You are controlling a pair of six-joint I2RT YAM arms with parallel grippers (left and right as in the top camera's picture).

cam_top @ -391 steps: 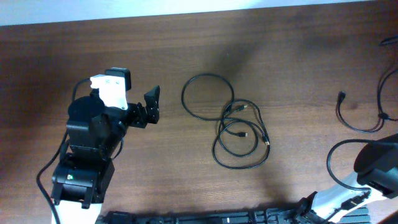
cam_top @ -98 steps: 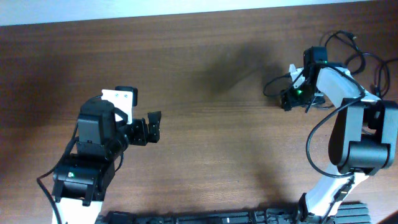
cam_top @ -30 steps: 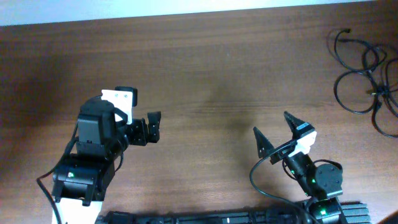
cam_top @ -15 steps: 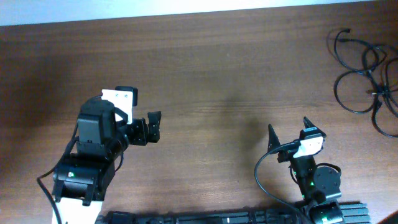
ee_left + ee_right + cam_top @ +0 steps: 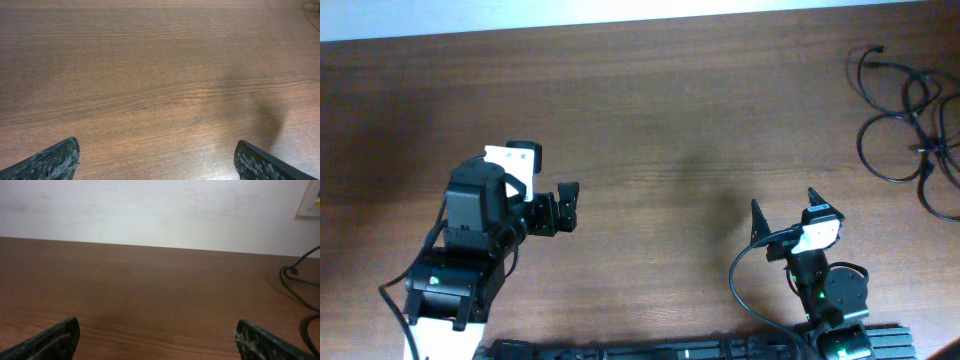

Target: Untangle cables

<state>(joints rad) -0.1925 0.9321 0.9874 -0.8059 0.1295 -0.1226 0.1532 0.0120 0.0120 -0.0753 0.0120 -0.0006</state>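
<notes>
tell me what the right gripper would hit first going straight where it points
Likely nothing near: ahead of the right gripper lies bare table up to the wall. The cables sit off to its right, though depth is unclear.

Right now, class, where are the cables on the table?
Overhead, the cables lie in loose loops at the far-right corner of the table, well clear of the right end effector; the right wrist view shows them at its right edge.

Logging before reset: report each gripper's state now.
Left gripper: open, holding nothing.
Right gripper: open, holding nothing.
</notes>
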